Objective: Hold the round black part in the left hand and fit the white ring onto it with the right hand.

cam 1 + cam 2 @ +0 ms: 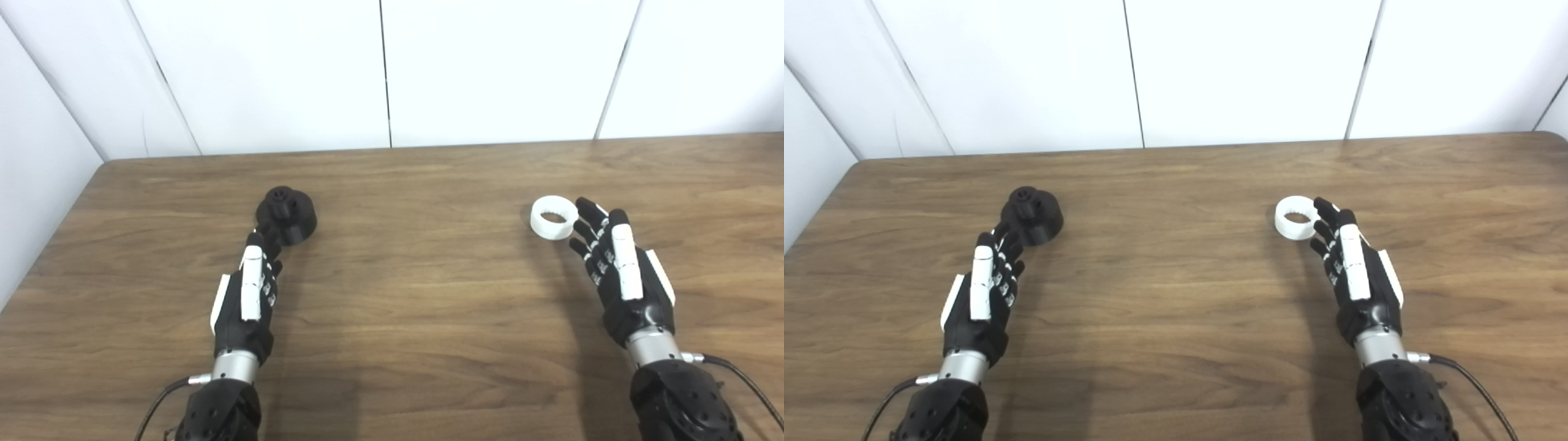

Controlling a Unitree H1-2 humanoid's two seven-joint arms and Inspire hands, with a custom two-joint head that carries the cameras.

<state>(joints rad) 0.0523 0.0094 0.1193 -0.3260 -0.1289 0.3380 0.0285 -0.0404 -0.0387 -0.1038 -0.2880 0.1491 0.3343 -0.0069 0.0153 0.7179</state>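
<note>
Bare wooden table (416,294) lies between black part (286,214) and white ring (554,217).

the left hand (245,300) and right hand (621,275) are black with white plates along the fingers and a white panel on the outer edge. each has a silver metal wrist collar, a dotted black forearm shell, and a thin black cable trailing toward the bottom of the frame.

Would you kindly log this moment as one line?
left hand open near round black part | right hand open beside white ring | both parts on table
</note>
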